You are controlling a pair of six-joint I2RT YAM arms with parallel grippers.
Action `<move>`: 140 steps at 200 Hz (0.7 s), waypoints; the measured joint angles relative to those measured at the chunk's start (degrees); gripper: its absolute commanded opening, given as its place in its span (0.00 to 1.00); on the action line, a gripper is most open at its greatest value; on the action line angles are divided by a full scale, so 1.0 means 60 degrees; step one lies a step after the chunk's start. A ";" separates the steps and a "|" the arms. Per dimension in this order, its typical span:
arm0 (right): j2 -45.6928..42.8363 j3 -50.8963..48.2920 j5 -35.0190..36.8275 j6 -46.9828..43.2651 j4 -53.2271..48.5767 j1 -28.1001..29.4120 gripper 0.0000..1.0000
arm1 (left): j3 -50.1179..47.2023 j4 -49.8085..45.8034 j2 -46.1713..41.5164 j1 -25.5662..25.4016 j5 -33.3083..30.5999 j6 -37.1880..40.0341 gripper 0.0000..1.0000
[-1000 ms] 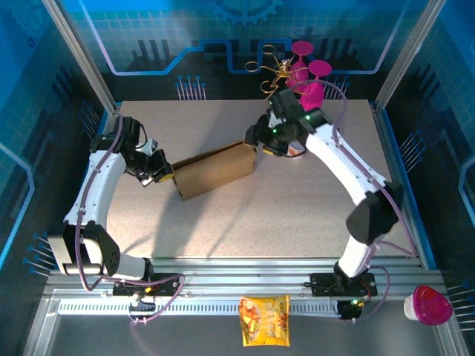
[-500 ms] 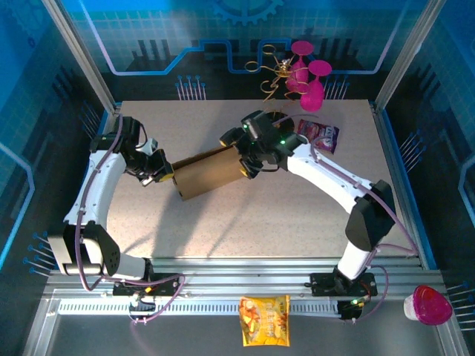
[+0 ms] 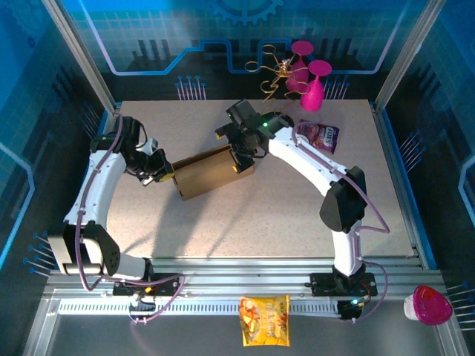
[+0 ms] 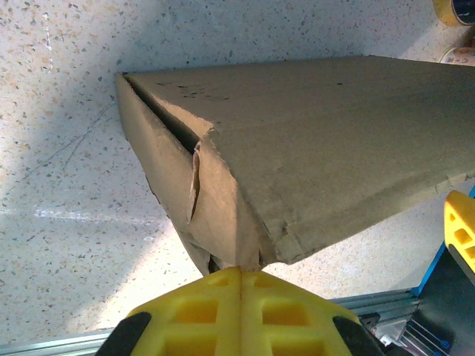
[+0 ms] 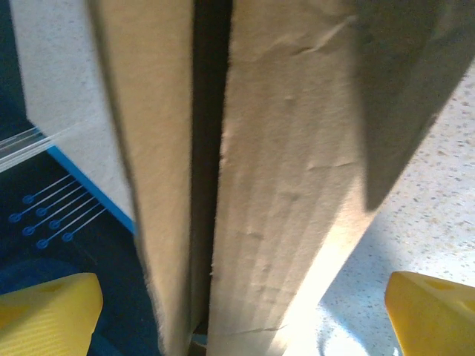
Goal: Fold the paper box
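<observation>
A crinkly yellow snack bag [image 3: 264, 320] lies on the ribbed metal rail [image 3: 200, 305] nearest me. On the pale speckled table [image 3: 245, 222] sits the box [image 3: 211, 172], brown corrugated card, creased, with one corner torn. The left gripper [image 4: 240, 289] is clamped on that corner. The right gripper [image 5: 241, 311] straddles the far end, fingers wide apart. Glossy blue walls [image 3: 185, 37] stand behind.

The right gripper [image 3: 243, 162] hides the far end of the cardboard box [image 3: 208, 174]. Close up from the right wrist, the box is blurred and cut off top and bottom.
</observation>
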 measured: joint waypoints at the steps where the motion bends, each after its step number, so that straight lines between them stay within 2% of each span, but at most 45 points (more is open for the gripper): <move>1: 0.0011 0.0018 0.0000 0.0004 -0.0025 0.0000 0.98 | 0.0000 0.0004 0.0000 0.0000 0.0000 -0.0004 0.00; 66: 0.0911 0.1297 0.0011 0.0503 -0.1708 0.0000 0.96 | 0.0000 0.0000 0.0015 -0.0004 0.0069 -0.0004 0.00; 140: 0.1326 0.1796 0.0240 0.0827 -0.2131 0.0000 0.77 | 0.0055 0.0007 0.0018 -0.0033 0.0164 -0.0033 0.00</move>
